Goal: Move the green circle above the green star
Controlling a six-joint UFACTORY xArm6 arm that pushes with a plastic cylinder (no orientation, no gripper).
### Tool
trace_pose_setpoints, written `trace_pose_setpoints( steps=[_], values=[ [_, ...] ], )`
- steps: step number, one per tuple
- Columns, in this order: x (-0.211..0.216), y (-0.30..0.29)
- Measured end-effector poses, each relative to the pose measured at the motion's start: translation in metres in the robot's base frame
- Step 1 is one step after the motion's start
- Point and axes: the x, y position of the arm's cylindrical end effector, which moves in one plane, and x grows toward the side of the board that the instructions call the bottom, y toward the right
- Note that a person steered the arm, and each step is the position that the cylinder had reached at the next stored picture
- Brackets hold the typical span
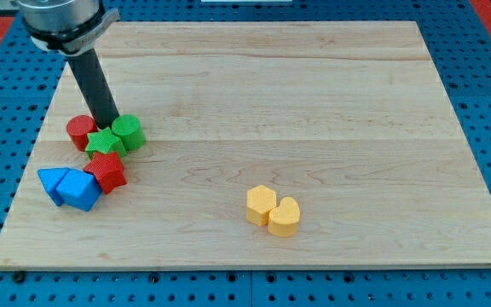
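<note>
The green circle (129,133) sits at the view's left, touching the right side of the green star (104,141). My tip (106,124) stands just above the green star, wedged between the red circle (81,132) on its left and the green circle on its right.
A red star (106,172) lies just below the green star. Two blue blocks (71,188) lie at its lower left. A yellow hexagon (261,204) and a yellow heart (285,217) sit low in the middle. The wooden board (314,102) rests on a blue pegboard.
</note>
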Motion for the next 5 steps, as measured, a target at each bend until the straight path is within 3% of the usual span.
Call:
trace_pose_setpoints(
  steps=[3, 4, 5],
  values=[
    [0.016, -0.005],
    [-0.039, 0.021],
    [-0.062, 0.061]
  ],
)
